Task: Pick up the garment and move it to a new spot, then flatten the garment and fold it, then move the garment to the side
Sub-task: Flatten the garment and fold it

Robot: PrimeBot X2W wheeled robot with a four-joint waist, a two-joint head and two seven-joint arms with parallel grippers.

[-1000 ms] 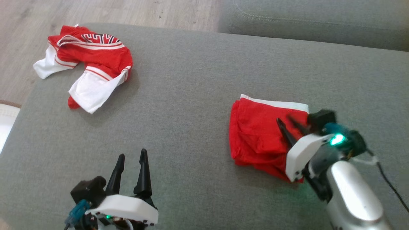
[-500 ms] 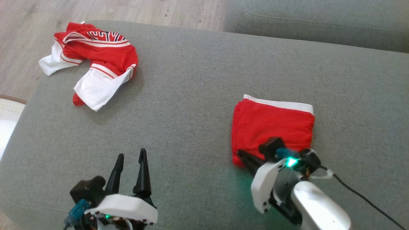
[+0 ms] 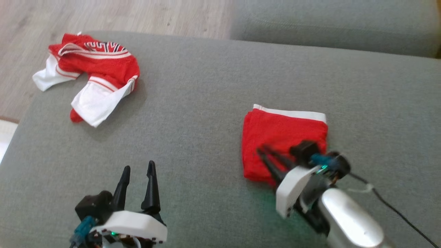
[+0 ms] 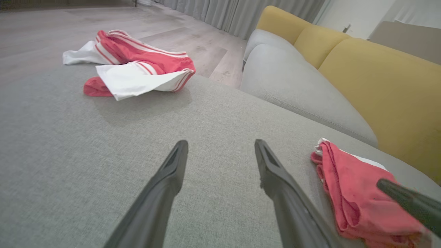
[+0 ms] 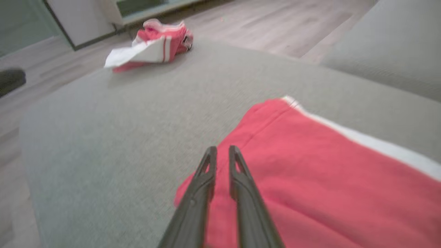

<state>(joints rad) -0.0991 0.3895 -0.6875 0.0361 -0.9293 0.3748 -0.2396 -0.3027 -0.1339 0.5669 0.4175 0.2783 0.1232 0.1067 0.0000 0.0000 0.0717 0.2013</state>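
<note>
Right gripper (image 5: 223, 148): fingers drawn nearly together, slim gap, no cloth seen between them; tips low over near-left corner of folded red garment (image 3: 282, 134). Contact with cloth: cannot tell. Garment lies flat on right half of grey cushion (image 3: 200, 113), white band along far edge. Left gripper (image 3: 139, 165): spread wide, empty, near front edge. Crumpled red-and-white garment (image 3: 100, 69) at far-left corner, well apart.
</note>
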